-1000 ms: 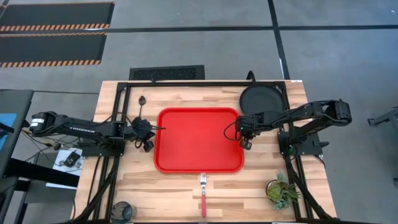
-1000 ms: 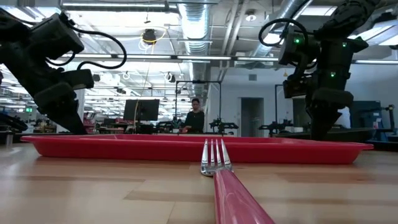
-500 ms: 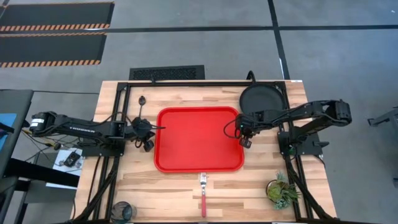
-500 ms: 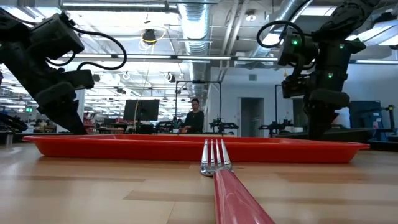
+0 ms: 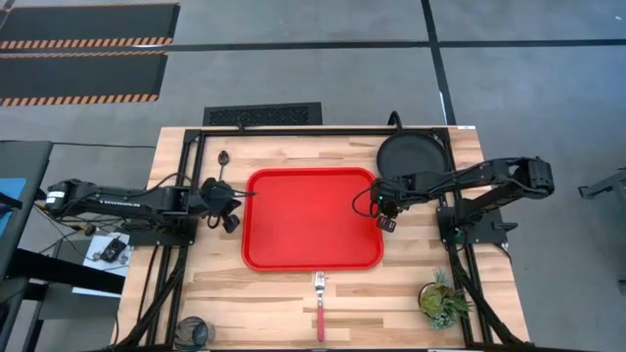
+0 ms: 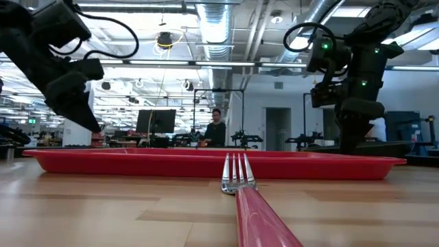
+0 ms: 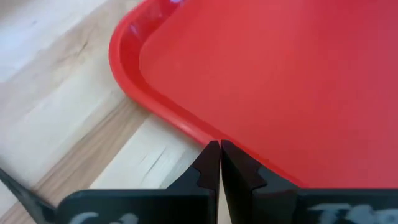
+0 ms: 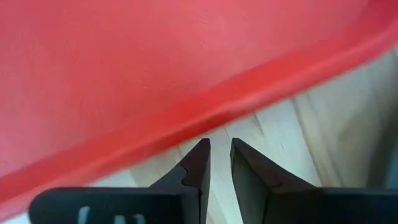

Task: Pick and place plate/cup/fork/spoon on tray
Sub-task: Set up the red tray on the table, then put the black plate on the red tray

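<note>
tray (image 5: 311, 220): bright red, bare | left tool (image 7: 219, 163): together | right tool (image 8: 220, 163): slightly apart

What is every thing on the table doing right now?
tray: flat on table, nothing on it.
plate: on table beyond tray.
fork: lying on table beside tray.
spoon: lying on table, off tray.
cup: at table's corner.
left tool: shut, at tray's rim.
right tool: slightly open, at tray's rim.
</note>
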Available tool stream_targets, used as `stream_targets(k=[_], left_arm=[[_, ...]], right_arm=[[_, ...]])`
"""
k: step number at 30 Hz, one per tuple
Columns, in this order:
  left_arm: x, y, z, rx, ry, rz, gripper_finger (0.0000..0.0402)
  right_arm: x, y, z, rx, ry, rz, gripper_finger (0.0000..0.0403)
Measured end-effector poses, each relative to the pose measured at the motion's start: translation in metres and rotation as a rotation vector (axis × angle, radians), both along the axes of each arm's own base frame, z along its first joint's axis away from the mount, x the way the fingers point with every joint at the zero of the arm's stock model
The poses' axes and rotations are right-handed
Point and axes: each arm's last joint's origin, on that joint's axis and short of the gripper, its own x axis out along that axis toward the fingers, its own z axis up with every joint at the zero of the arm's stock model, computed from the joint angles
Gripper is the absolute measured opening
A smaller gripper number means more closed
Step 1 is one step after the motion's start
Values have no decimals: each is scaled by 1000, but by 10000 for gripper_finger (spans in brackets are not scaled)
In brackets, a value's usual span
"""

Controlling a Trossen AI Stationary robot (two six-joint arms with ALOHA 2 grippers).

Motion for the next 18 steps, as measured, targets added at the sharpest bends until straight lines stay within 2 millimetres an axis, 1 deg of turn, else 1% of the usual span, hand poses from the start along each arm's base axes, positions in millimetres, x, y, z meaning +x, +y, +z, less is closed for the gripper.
stream_targets(k=[3,9,12,15,18], left_arm=[[-1,0,3,-3,-39,5,0],[2,1,10,48,-109,-6,0],[7,1,7,85,-191,-26,0],[10,0,4,92,-278,-72,0],[9,0,2,112,-315,-94,0]], right_arm=[[0,0,7,-7,10,-1,88],[-4,0,32,-43,-28,13,86],[-11,1,42,-63,-70,38,85],[-18,-1,49,-75,-114,32,74],[-25,-2,53,-92,-171,33,49]])
